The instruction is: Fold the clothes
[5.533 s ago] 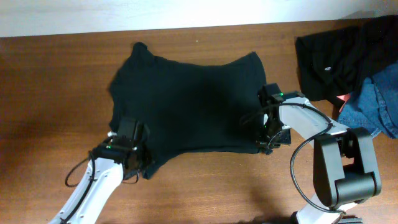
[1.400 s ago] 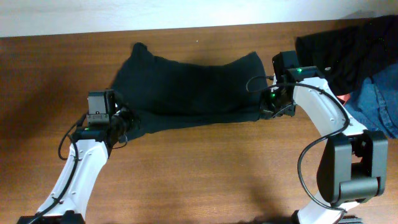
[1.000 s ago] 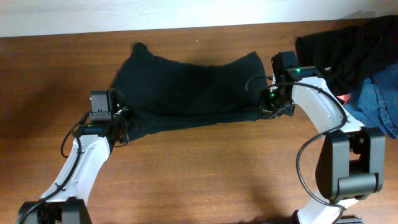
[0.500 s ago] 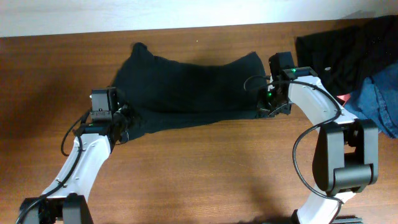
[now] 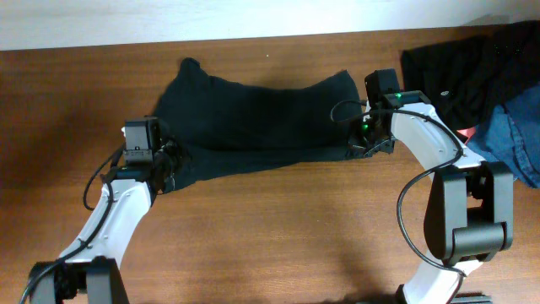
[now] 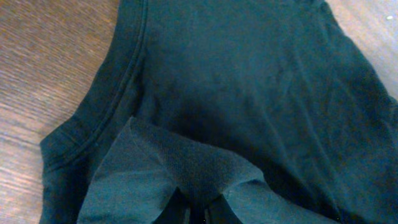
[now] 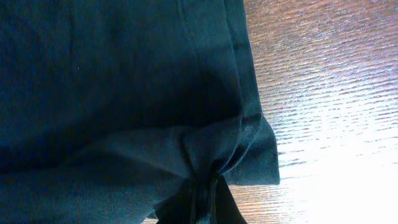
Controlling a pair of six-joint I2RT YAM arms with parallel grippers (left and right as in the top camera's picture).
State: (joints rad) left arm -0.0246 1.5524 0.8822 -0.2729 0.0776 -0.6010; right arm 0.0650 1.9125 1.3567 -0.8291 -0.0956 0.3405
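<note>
1. The black T-shirt [image 5: 253, 114] lies on the wooden table [image 5: 278, 228], toward its far edge, as a wide band spanning the space between the 2 arms.
2. The left gripper [image 5: 166, 165] is closed, pinching a raised pucker of fabric at the shirt's near-left corner.
3. The right gripper [image 5: 361, 145] is closed, pinching gathered fabric at the shirt's hemmed near-right corner.
4. A black garment [image 5: 456, 72] and blue denim [image 5: 516, 139] are heaped at the table's right end, just beside the shirt.
</note>
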